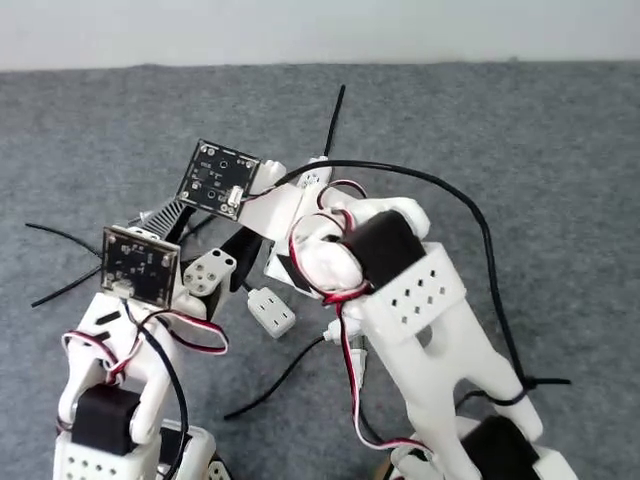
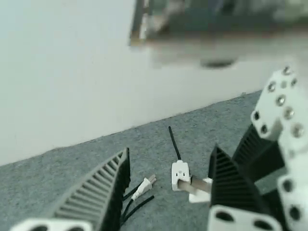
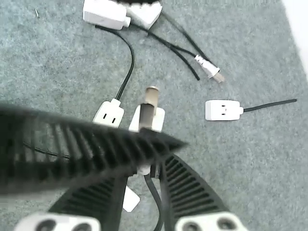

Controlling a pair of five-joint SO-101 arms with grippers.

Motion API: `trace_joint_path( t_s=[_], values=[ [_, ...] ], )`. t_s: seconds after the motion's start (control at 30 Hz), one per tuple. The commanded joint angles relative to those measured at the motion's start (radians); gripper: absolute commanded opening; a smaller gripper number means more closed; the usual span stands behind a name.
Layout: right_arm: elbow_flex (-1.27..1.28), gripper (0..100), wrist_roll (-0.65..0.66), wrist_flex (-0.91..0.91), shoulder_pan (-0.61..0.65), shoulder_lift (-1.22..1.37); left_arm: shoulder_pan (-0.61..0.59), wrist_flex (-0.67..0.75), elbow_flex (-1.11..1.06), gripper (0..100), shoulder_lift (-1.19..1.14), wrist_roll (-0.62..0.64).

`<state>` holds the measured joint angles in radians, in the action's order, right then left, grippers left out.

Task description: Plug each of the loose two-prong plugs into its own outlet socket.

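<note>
We see the right gripper (image 3: 153, 144) clamped on a plug (image 3: 149, 113), prongs out, near a socket (image 3: 109, 114) on the carpet (image 3: 57, 62), a second socket (image 3: 222, 109) farther off, while the left gripper (image 2: 170, 153) hangs with jaws wide, a loose plug (image 2: 144, 185) lying beyond it.

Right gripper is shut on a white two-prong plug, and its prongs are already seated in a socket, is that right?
Not quite. The right gripper is shut on the white two-prong plug, but its prongs are bare, not seated in a socket. The nearest outlet socket lies beside it on the grey mat. The right wrist view shows this.
</note>
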<state>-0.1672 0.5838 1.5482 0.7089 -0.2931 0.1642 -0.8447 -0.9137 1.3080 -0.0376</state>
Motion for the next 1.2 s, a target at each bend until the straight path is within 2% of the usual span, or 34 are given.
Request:
trace_joint_path(
  t_s=[0.0, 0.3, 0.87, 1.17],
  values=[
    [-0.025, 0.9, -0.009, -0.013, -0.012, -0.073, -0.034, 0.06, -0.03, 25, 0.006, -0.012],
    [-0.026, 0.9, -0.009, 0.001, -0.01, -0.124, -0.086, 0.141, -0.163, 25, 0.006, -0.014],
    [-0.021, 0.9, -0.011, 0.008, -0.008, -0.13, -0.078, 0.143, -0.217, 25, 0.006, -0.012],
    [-0.021, 0.9, -0.011, 0.01, 0.048, -0.125, 0.0, 0.143, -0.248, 25, 0.006, -0.015]
  ],
)
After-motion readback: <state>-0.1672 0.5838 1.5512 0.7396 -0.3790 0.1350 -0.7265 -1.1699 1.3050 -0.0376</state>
